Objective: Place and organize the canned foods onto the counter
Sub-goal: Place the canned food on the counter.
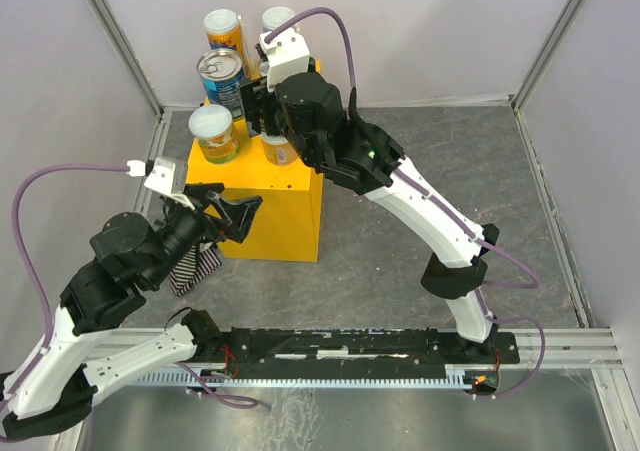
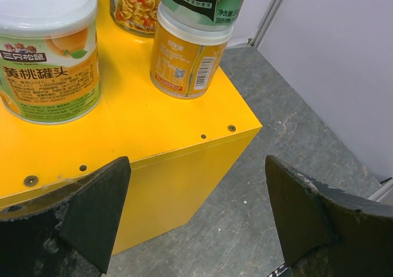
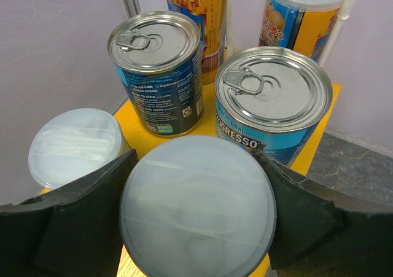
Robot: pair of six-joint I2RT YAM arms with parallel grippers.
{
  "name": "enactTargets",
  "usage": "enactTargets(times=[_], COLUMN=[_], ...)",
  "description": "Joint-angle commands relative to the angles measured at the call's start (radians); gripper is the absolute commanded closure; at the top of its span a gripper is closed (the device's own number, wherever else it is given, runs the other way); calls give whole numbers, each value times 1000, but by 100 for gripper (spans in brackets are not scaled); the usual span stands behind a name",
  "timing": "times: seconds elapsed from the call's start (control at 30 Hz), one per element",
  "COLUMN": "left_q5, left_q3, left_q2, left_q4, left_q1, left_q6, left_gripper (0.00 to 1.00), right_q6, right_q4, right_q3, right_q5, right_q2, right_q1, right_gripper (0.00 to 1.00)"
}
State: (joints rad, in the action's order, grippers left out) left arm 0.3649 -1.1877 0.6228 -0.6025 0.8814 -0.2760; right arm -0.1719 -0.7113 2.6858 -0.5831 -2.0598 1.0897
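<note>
The right gripper's (image 3: 196, 159) black fingers (image 3: 86, 215) stand wide on either side of a white-lidded can (image 3: 196, 209), close against its sides. Whether they press on it cannot be told. From the left wrist this can shows a green label printed with 净含量, and it stands stacked on the white lid of an orange can (image 2: 184, 62) that carries a barcode and a QR code.

Just beyond it is a blue pull-tab can (image 3: 273, 105) reading "…OGRESSO". To its left is a second blue pull-tab can (image 3: 156, 74) in small white print, with "TO SERVE" legible. Behind these are a tall orange can (image 3: 196, 13) and a clear-lidded can (image 3: 307, 13) with a blue and orange label. At the left is a peach can (image 2: 49, 62) marked 黄桃罐头 under a white lid. All of them rest on the yellow counter (image 2: 172, 185).

The left gripper (image 2: 196, 166) is spread wide and empty. Its fingers (image 2: 92, 215) hang at the counter's near corner, clear of the cans. A striped cloth (image 1: 195, 266) lies on the table under the left arm.
</note>
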Motion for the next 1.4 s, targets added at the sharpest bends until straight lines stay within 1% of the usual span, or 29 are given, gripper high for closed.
enactTargets(times=[0.0, 0.7, 0.8, 0.93, 1.37], left_q5=[9, 6, 6, 7, 7], left_q3=[2, 2, 2, 2, 0], left_q2=[9, 6, 6, 7, 9], left_q4=[53, 54, 53, 53, 55], left_q1=[-1, -2, -1, -2, -1], left_q6=[56, 43, 43, 43, 47], left_gripper=[4, 4, 4, 4, 3], right_q6=[-13, -19, -15, -6, 2], right_q4=[27, 23, 22, 26, 32], right_q3=[12, 7, 6, 1, -6], right_q5=[19, 23, 18, 2, -7], right_q2=[5, 6, 7, 11, 21], right_q1=[6, 15, 16, 16, 18], right_gripper=[19, 20, 16, 1, 1])
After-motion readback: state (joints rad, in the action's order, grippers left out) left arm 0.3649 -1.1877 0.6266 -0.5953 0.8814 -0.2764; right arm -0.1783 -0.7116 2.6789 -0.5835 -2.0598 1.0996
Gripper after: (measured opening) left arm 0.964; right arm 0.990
